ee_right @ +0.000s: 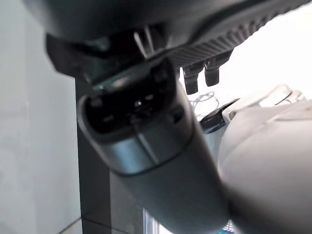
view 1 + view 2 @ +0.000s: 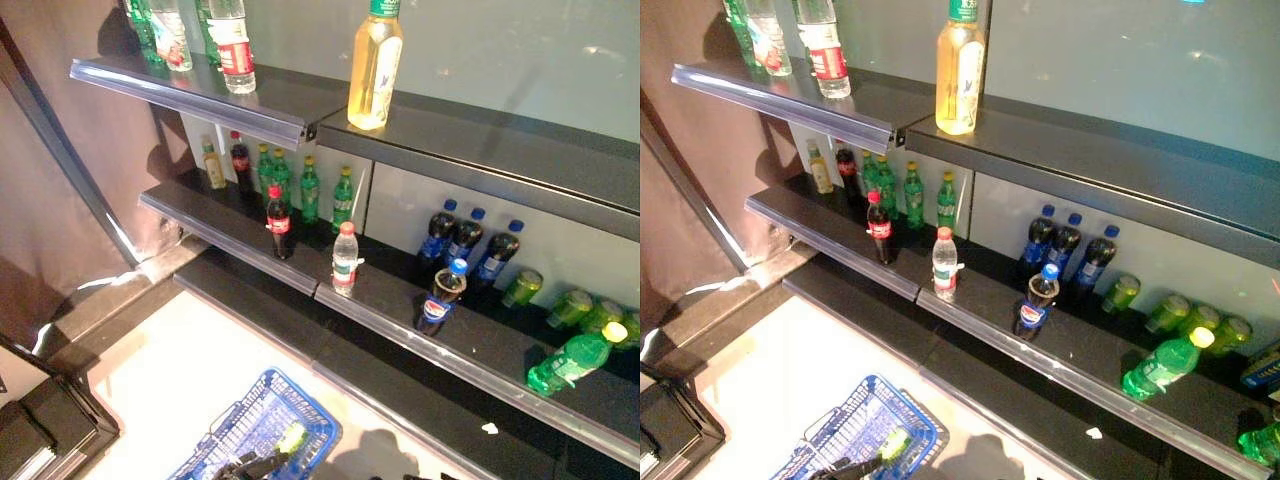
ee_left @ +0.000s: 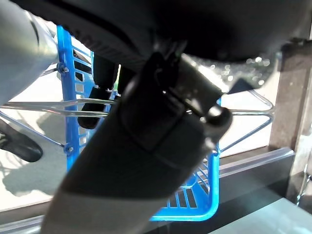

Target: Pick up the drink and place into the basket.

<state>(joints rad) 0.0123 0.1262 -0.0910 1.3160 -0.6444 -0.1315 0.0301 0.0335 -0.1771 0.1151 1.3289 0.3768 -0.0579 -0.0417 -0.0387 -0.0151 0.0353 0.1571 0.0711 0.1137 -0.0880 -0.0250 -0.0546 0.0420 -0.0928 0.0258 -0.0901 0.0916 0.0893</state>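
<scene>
Below, left hand [image 3: 146,146] clasping basket [image 2: 262,425] handle

Upper shelf [image 2: 300,125] overhangs middle-shelf bottles; front-row cola [image 2: 279,222], water [image 2: 345,259], Pepsi [image 2: 439,298] well apart.

Baskets: one [image 2: 262,425]
Yellow bottles, top shelf: one [image 2: 375,65]
Blue-capped colas: four [image 2: 441,297]
Red-capped colas: two [image 2: 278,223]

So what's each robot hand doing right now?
Left robot hand: closed on the blue plastic basket's wire handle.
Right robot hand: open, holding nothing.
</scene>
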